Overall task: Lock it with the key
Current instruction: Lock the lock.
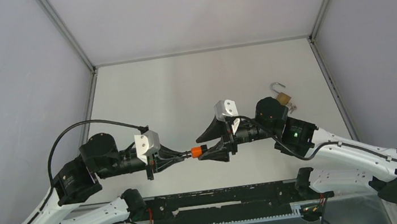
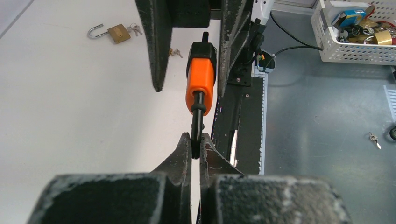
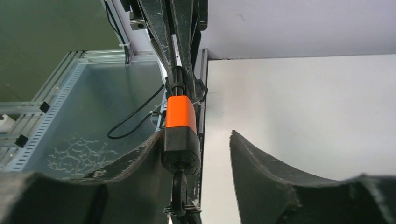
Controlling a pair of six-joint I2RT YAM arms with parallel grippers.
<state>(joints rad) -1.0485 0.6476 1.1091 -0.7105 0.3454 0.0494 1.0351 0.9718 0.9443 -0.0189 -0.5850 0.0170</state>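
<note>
We logged the left gripper (image 2: pixel 196 141) clamped on the orange padlock (image 2: pixel 201 79), long axis left–right; right gripper (image 3: pixel 196 136) stood apart around its key (image 3: pixel 179 192) end.

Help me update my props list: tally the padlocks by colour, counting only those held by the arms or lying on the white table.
orange padlock: 1
brass padlock: 2
Total: 3

Key (image 3: pixel 178 190) under orange padlock (image 3: pixel 181 133) cut off by bottom edge; one brass padlock (image 1: pixel 282 97) partly behind right arm (image 1: pixel 270 113).
</note>
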